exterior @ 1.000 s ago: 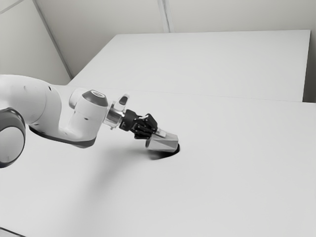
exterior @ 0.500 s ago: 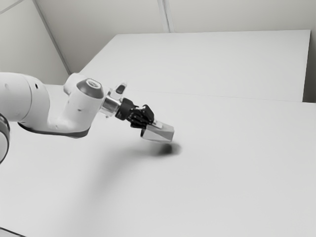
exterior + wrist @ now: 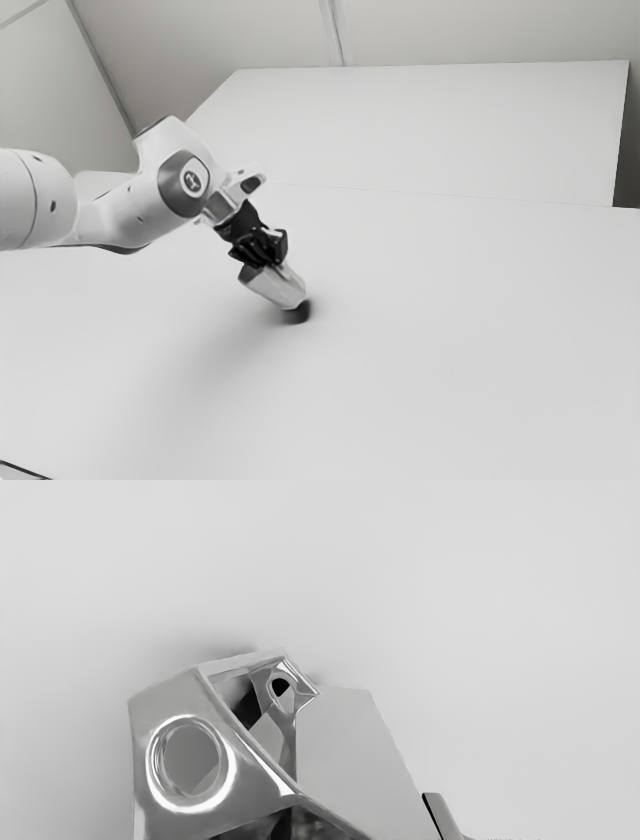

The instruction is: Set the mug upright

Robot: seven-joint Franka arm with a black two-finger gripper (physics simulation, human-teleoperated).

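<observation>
Toward the middle of the exterior view, the black gripper (image 3: 263, 258) points steeply down over the table, shut on the grey, faceted mug (image 3: 277, 289). The mug is strongly tilted, its far end low over a dark shadow; whether it touches the tabletop I cannot tell. In the wrist view, the mug (image 3: 350, 735) lies along the gripper (image 3: 367, 822), with a shiny angular part that has a round hole. One fingertip (image 3: 443, 814) rests along the mug's side, while the other is mostly hidden by the mug.
The white tabletop (image 3: 450, 350) extends around the mug. Behind it in the exterior view stands a large pale panel (image 3: 430, 125), and a thin dark edge crosses the lower left corner.
My hand has moved toward the exterior view's left and turned to point more steeply down. The mug has gone with it, first rising, then tilting further with its far end lower.
</observation>
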